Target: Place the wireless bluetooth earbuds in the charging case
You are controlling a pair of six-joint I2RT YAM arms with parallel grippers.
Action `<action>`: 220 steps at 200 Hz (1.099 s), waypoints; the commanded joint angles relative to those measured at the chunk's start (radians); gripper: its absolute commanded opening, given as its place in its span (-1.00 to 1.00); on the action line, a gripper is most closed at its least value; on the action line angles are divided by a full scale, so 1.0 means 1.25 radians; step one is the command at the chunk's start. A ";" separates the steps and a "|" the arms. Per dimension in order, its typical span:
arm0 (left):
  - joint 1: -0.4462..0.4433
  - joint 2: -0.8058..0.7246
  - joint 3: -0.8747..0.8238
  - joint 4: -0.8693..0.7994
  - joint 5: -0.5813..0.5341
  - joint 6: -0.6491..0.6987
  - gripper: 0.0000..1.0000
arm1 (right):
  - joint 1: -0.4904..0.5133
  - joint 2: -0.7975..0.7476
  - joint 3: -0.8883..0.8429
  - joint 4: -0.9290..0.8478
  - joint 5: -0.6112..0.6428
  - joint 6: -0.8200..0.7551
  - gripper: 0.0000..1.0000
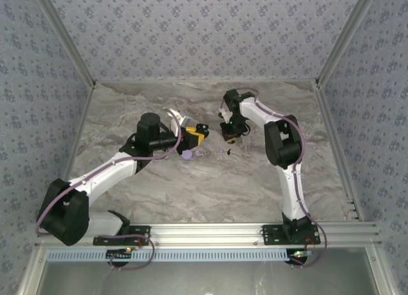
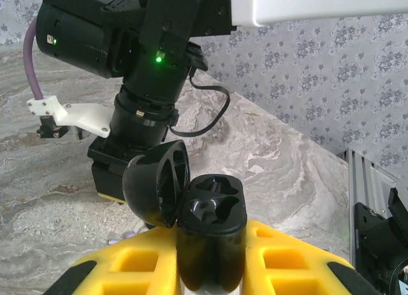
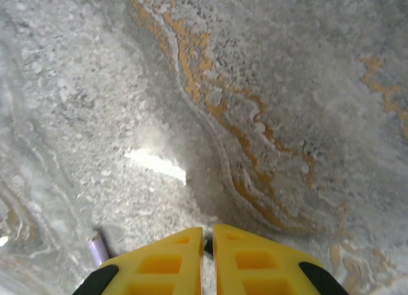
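My left gripper [image 1: 193,137] [image 2: 210,247] is shut on a black charging case [image 2: 213,209] [image 1: 201,129], held upright between the yellow fingers. Its hinged lid [image 2: 156,183] stands open to the left, and both wells are empty. My right gripper [image 1: 229,138] [image 3: 208,236] points down at the table just right of the case. Its fingers are almost together, with a small dark earbud [image 3: 208,245] between the tips. A pale lavender bit [image 3: 97,249] lies on the table beside it. A round lavender piece [image 1: 187,155] lies under the left gripper, with tiny bits [image 1: 204,153] next to it.
The right arm's black wrist [image 2: 146,85] hangs close behind the open lid. The marble tabletop [image 1: 210,187] is bare towards the near edge. Aluminium rails [image 1: 217,232] and patterned walls [image 1: 204,27] bound the table.
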 commanded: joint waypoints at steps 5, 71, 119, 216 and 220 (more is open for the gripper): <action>-0.004 -0.024 0.003 -0.001 0.001 0.008 -0.55 | 0.006 -0.073 -0.007 -0.033 0.005 0.004 -0.66; -0.003 -0.023 0.005 -0.001 0.000 0.011 -0.55 | -0.012 -0.155 -0.130 0.034 -0.014 0.112 -0.66; -0.004 -0.019 0.010 -0.003 0.001 0.012 -0.55 | -0.027 -0.166 -0.206 0.079 0.007 0.161 -0.74; -0.003 -0.014 0.013 -0.009 0.001 0.012 -0.55 | -0.045 -0.111 -0.199 0.114 0.022 0.200 -0.80; -0.003 -0.013 0.013 -0.009 0.001 0.012 -0.55 | -0.047 -0.108 -0.195 0.113 0.024 0.200 -0.81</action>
